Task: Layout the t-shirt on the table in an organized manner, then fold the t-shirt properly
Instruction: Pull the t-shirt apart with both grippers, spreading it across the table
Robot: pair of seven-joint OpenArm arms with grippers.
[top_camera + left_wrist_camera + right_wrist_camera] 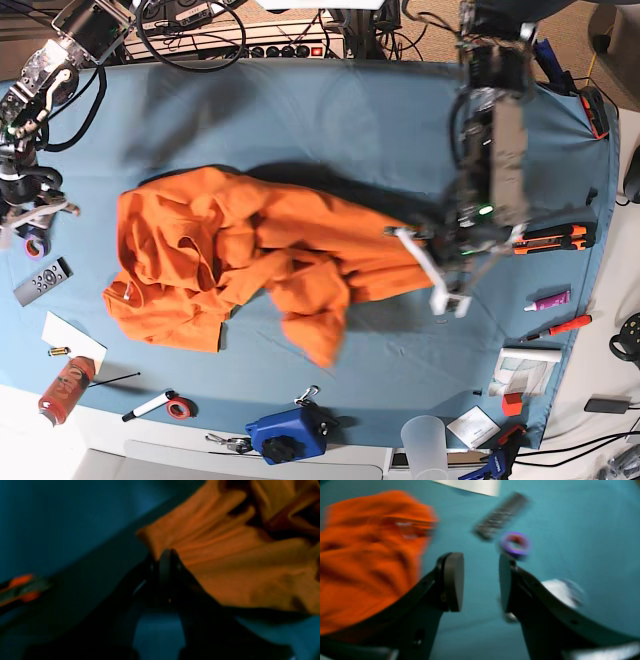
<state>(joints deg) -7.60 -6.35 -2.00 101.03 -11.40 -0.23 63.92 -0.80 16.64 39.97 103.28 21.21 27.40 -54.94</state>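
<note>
T-shirt: the orange t-shirt (250, 265) lies crumpled on the middle-left of the table (330, 120), bunched in folds, with one end drawn out toward the left arm's side and a lobe hanging toward the near edge.
Tag: a small white tag (117, 291) shows at the shirt's edge on the right arm's side.
Left gripper: the left gripper (166, 555) is pinched closed on an edge of the shirt; in its wrist view the cloth fans out in pleats from between the jaws.
Right gripper: the right gripper (481, 580) has its jaws apart with nothing between them, only blue cloth showing through the gap; the shirt lies just beside it.
Table: covered in blue-teal cloth, slightly wrinkled.
Near the right gripper: a grey remote (42, 281) and a purple tape roll (33, 245) lie close to that arm, apart from the shirt.
Near edge: a blue tool (287, 434), a clear cup (424, 441), a marker (149, 405) and a red can (65, 387).
Left arm's side: an orange-and-black utility knife beside the arm.
</note>
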